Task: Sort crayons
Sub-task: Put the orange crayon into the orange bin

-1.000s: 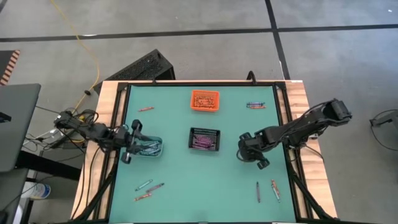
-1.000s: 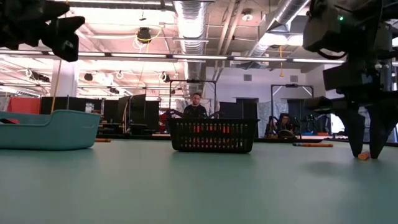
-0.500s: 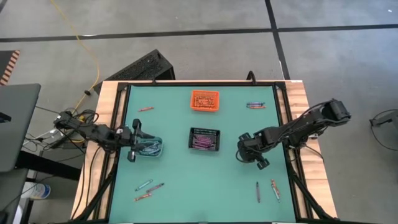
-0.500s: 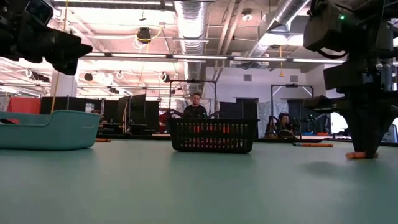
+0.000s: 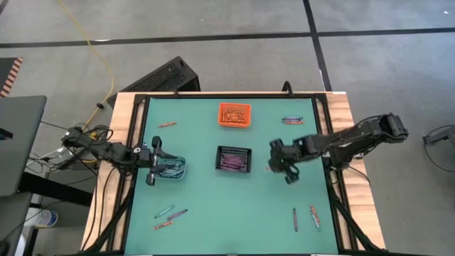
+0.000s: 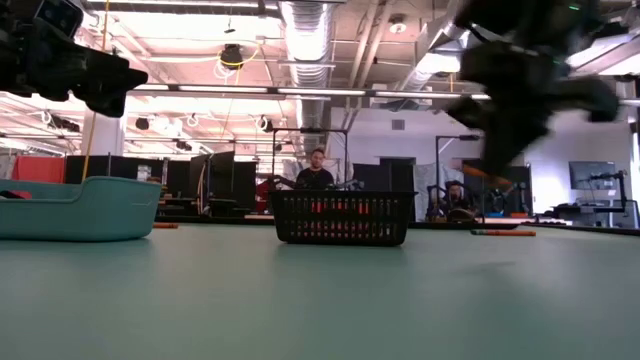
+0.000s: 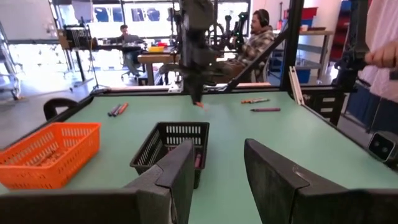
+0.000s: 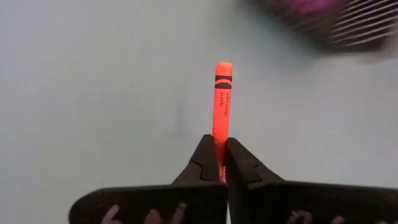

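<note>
Crayons are looking light, stiff and thin with a smooth paper wrap, so a pinch near one end is holding well: the right gripper [image 8: 218, 163] is squeezing the orange crayon [image 8: 221, 102] at its lower end, above the desk [image 5: 213, 220] right of the black bin [image 5: 234, 158]. The left gripper [image 7: 217, 168] is waiting spread over the teal bin [image 5: 170, 169]. The right gripper is appearing blurred in the low view, and the colours of the far loose crayons [image 5: 292, 120] are hard to make out.

Two dark jointed arms, black cables along the left one, each ending in tapered black jaws.
</note>
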